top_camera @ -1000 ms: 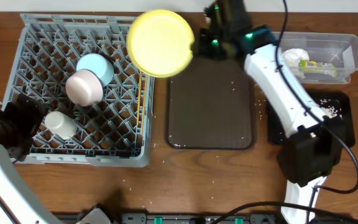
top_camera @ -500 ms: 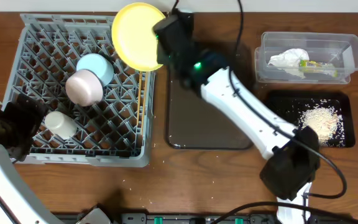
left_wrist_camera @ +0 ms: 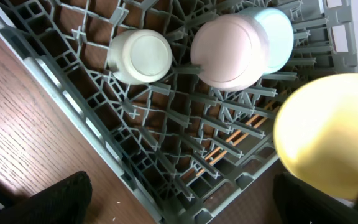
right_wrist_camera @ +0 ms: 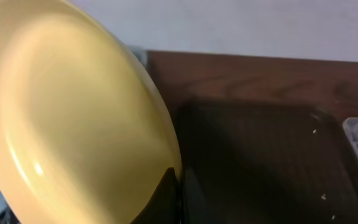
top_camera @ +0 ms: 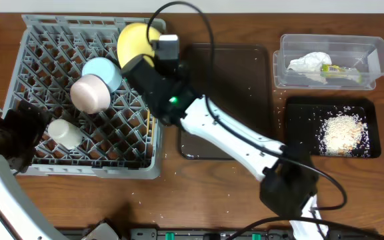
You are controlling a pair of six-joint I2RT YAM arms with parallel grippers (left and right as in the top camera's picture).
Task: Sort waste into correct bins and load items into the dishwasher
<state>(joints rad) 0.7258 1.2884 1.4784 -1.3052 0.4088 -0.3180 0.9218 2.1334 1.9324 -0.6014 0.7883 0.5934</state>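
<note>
My right gripper is shut on the rim of the pale yellow plate and holds it tilted over the far right part of the grey dish rack; the plate fills the left half of the right wrist view and shows in the left wrist view. In the rack sit the light blue bowl, the pale pink bowl, the cream cup and the chopsticks. My left gripper is open and empty at the rack's near left edge. The tissue and wrapper lie in the clear tub.
The dark brown serving tray lies right of the rack, partly under my right arm. The black tray with rice grains sits at the right, below the tub. Loose rice grains dot the wooden table.
My right arm has swung left with the plate, from above the brown tray's far edge to over the rack's far right part. The left arm has not moved.
</note>
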